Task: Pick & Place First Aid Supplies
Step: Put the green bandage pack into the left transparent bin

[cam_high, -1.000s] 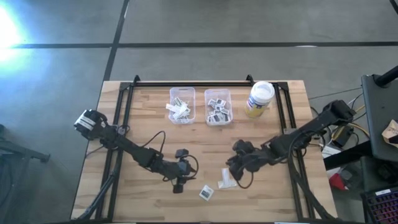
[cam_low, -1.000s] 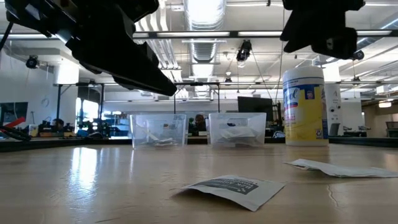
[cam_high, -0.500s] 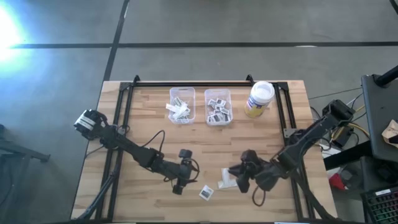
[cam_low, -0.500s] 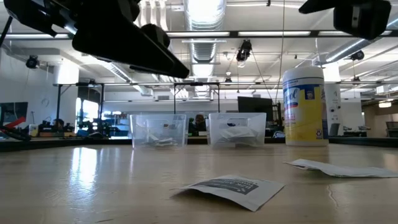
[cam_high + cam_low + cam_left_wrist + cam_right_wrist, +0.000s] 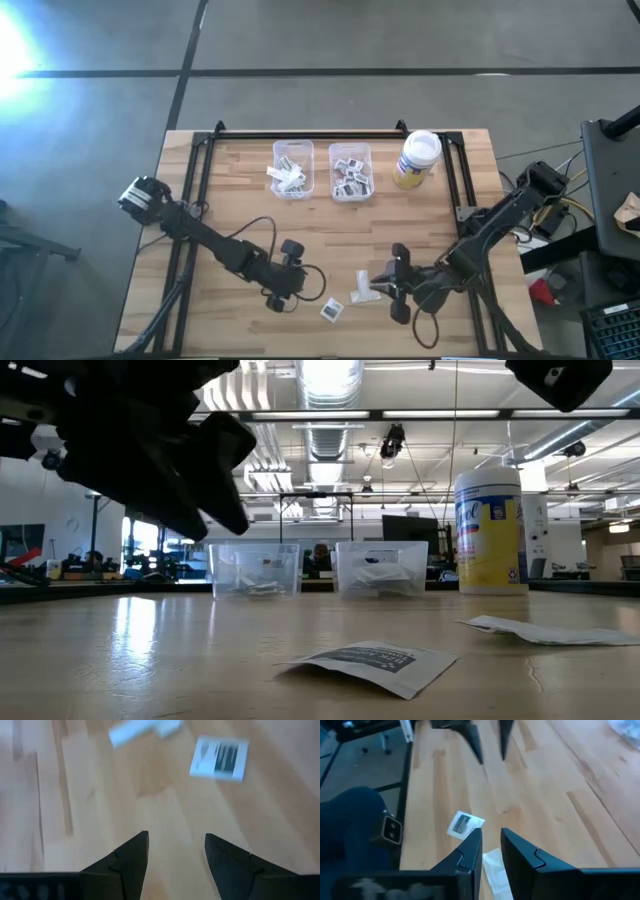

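Note:
Two first aid supplies lie flat on the wooden table near its front edge. One is a square white packet (image 5: 331, 311) (image 5: 220, 759) (image 5: 464, 824) with dark print. The other is a long pale strip packet (image 5: 362, 291) (image 5: 550, 630) (image 5: 495, 866). My left gripper (image 5: 292, 290) (image 5: 176, 840) hovers open to the left of the square packet, tipped down at the bare wood. My right gripper (image 5: 382, 291) (image 5: 491, 834) hangs above the strip's right end with a narrow gap between its fingers and nothing in it.
Two clear bins (image 5: 292, 168) (image 5: 350, 170) holding several packets stand at the far middle of the table. A white-lidded yellowish jar (image 5: 417, 158) stands to their right. Black rails (image 5: 196, 200) run along the table's left, right and far sides.
My right gripper has swung toward the table's near edge and rolled about its own line, ending beside the strip packet. My left gripper has stayed in place but tipped further down and rolled. Both packets lie as before.

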You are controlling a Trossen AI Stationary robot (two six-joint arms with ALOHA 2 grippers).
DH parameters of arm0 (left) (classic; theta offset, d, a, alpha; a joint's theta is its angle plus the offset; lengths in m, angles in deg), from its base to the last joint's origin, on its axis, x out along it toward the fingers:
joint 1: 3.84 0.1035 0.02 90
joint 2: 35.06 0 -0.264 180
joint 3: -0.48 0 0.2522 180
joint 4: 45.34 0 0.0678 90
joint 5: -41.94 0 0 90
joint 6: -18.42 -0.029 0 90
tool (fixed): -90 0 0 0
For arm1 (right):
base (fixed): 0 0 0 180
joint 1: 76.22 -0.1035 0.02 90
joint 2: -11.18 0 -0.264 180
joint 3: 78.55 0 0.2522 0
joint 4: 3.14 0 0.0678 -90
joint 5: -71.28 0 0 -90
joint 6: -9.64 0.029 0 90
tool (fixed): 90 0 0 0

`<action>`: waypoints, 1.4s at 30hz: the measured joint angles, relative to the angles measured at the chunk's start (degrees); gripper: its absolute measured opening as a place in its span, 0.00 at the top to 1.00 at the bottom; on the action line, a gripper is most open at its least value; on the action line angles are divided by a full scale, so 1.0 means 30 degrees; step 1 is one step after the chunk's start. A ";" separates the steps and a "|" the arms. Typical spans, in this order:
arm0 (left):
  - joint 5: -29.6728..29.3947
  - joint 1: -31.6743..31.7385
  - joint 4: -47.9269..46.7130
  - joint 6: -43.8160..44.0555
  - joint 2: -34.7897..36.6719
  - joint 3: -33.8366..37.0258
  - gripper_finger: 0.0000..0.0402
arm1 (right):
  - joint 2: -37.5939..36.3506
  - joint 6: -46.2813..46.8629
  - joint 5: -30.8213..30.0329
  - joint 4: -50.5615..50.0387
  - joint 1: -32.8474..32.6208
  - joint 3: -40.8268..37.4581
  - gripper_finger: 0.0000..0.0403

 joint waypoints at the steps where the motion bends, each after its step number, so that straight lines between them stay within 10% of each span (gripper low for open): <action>1: -0.0024 0.0000 -0.0893 0.0224 0.0038 -0.0227 0.49 | 0.0065 -0.0331 0.0063 0.0266 -0.0025 0.0000 0.83; 14: -0.0149 -0.0044 -0.8340 0.2773 0.0574 -0.1370 0.49 | 0.2726 -0.4778 0.0515 -0.0470 -0.0755 0.3448 0.83; 28: -0.0262 -0.0124 -0.9528 0.3636 0.1530 -0.1319 0.49 | 0.8699 -0.3940 0.0394 -1.1258 -0.0755 1.0405 0.82; 42: -0.0270 -0.0124 -0.9653 0.3569 0.1537 -0.1290 0.49 | 1.2228 -0.2895 0.1853 -1.2573 -0.0456 1.4219 0.77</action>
